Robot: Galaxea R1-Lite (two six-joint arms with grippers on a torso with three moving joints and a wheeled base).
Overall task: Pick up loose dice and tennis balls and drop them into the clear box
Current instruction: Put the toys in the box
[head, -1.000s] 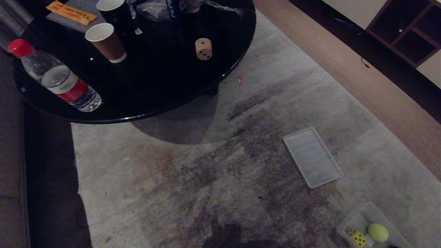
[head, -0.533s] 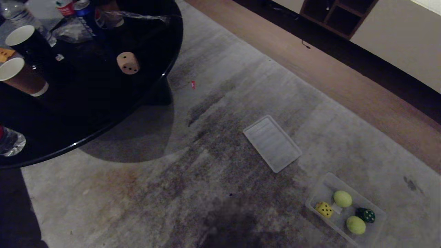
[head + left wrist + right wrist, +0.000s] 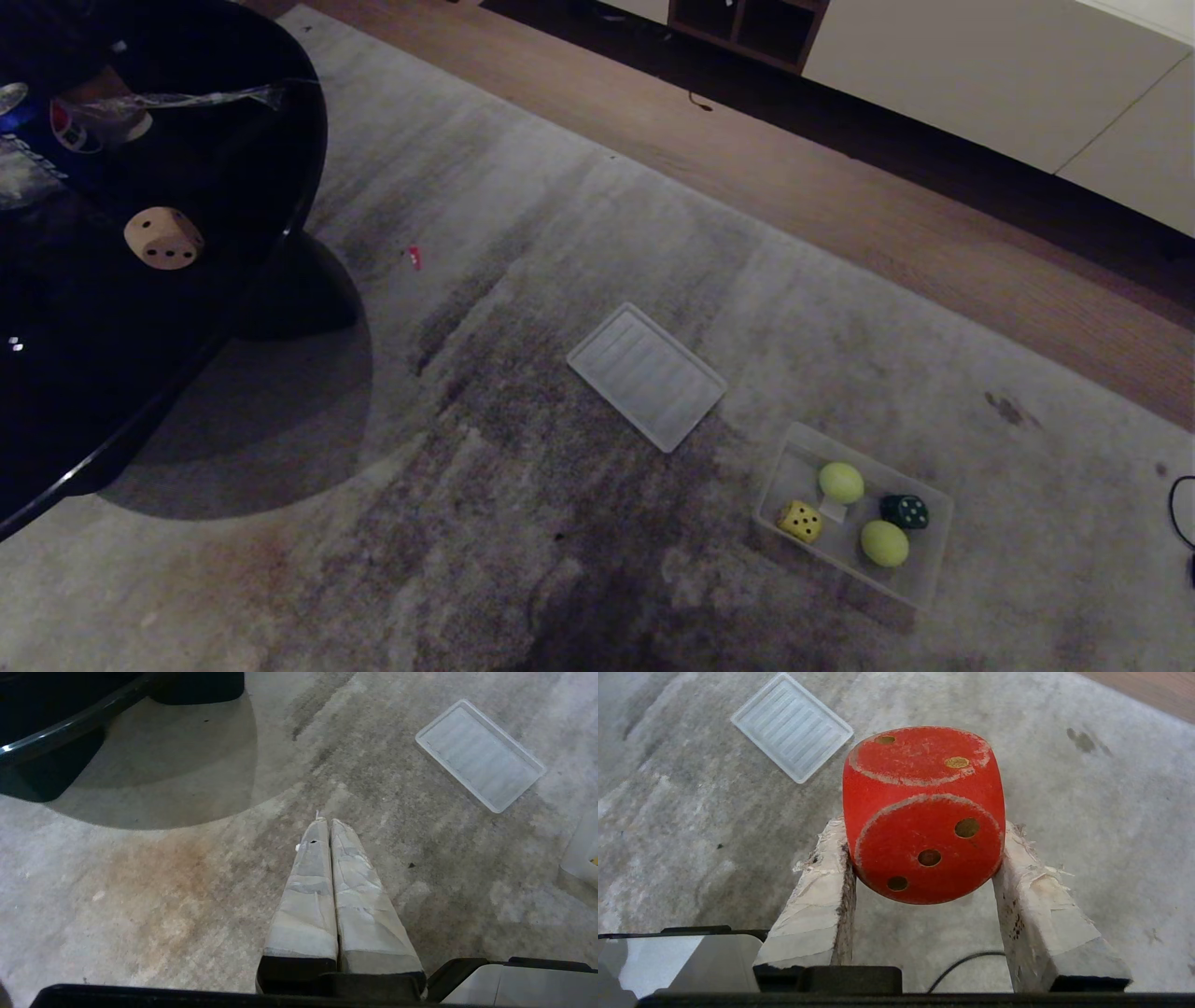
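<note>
Head view never catches it, but the right gripper is clamped on the red die above the rug; left gripper is pressed closed. Clear box holds two tennis balls.

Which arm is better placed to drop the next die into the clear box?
The right. Its hand already grips the red die. The left hand is shut and empty above the rug. The clear box lies on the robot's right.

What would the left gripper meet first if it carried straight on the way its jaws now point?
Probably bare rug: the left gripper, jaws shut and empty, points at open carpet between the black table and the ribbed lid; depth is unclear.
</note>
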